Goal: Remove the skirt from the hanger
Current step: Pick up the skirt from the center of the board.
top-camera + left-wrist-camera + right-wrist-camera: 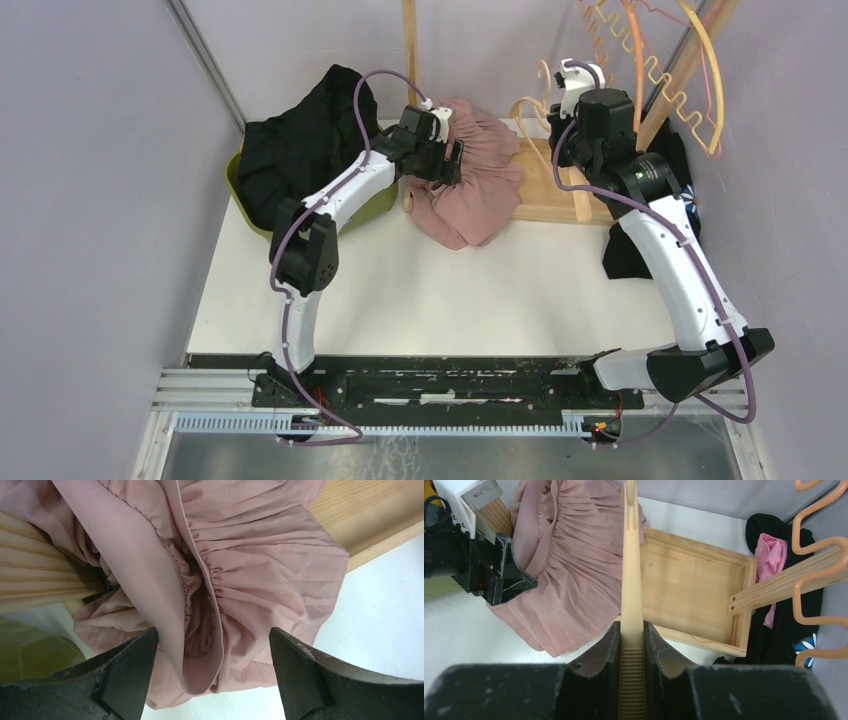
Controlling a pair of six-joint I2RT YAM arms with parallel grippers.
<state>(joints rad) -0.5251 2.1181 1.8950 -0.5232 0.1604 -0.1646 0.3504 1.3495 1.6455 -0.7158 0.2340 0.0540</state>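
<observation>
A pink pleated skirt lies in a crumpled heap at the back of a white table, its gathered waistband bunched up on top. One edge of the heap rests against a shallow wooden tray that forms the foot of a wooden clothes rack. The left tool hangs just above the heap with its two dark fingers spread wide, one on each side of a fold of the waistband and gripping nothing. The right tool, near the left one and over the tray, is closed narrowly on the ribbed bar of a pale peach hanger, which runs straight out from between its fingers. The far part of that bar passes over the edge of the skirt; whether the two touch cannot be told. Behind the left arm, a green tub holds a mound of black clothes. At the right edge of the table, beside the tray, lie a dark garment and a bright pink cloth. Wavy orange hangers hang from the rack above them.
</observation>
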